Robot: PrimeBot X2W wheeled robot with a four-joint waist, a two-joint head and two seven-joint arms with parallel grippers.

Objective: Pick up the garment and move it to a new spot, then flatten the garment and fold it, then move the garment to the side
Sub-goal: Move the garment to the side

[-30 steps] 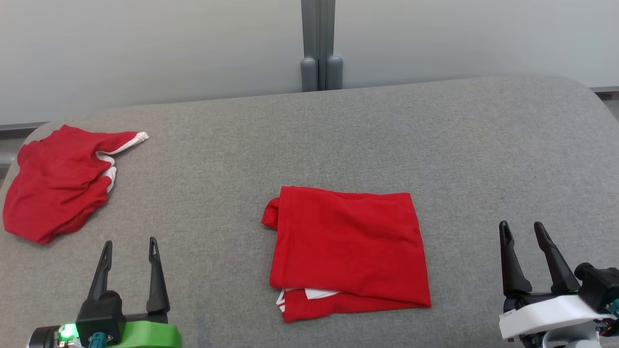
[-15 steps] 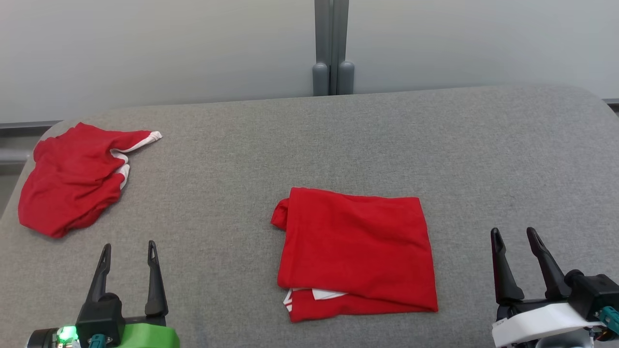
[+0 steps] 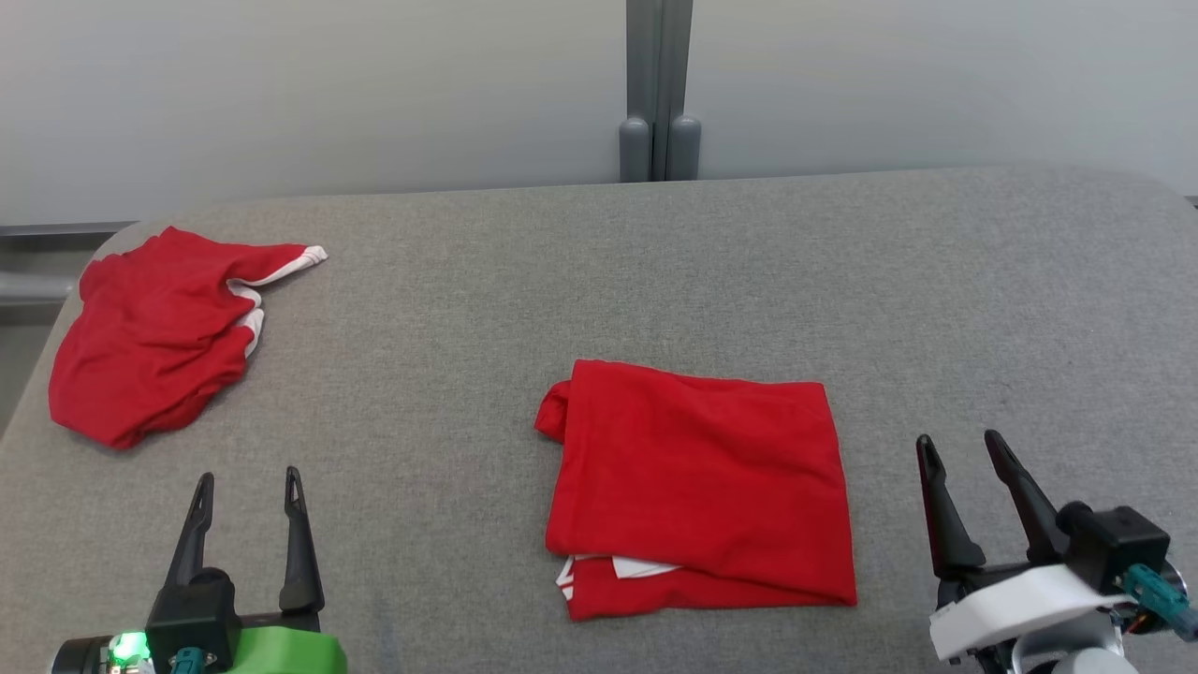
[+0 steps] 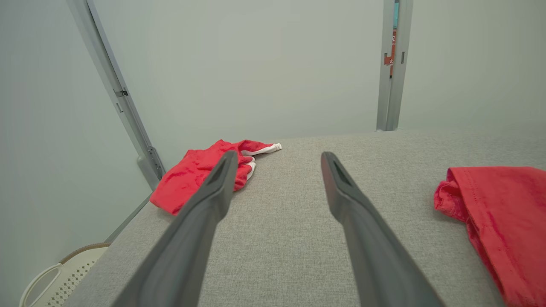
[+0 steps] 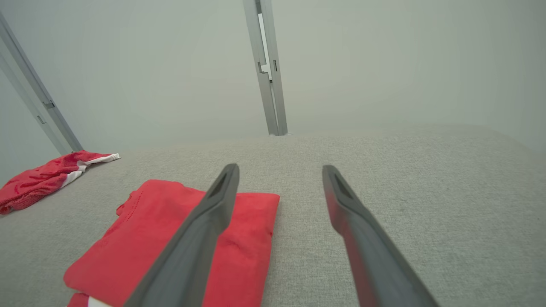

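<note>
A red garment (image 3: 697, 487) lies folded in a rough square at the middle of the grey padded table (image 3: 655, 271), a white trim peeking out at its near edge. A second red garment (image 3: 159, 332) with white cuffs lies crumpled at the far left corner. My left gripper (image 3: 248, 476) stands open at the near left, empty. My right gripper (image 3: 958, 438) is open and empty just right of the folded garment. The left wrist view shows the left gripper (image 4: 278, 154), the crumpled garment (image 4: 192, 175) and the folded one (image 4: 503, 213). The right wrist view shows the right gripper (image 5: 278, 167) beside the folded garment (image 5: 140, 226).
A pale wall with a grey post (image 3: 659, 94) stands behind the table. A white perforated basket (image 4: 55, 273) sits on the floor past the table's left edge. Bare grey padding stretches across the table's right half and back.
The head view has shifted, so the whole picture slid right. My right gripper has come leftward, closer to the folded garment's right edge. Both garments lie as before.
</note>
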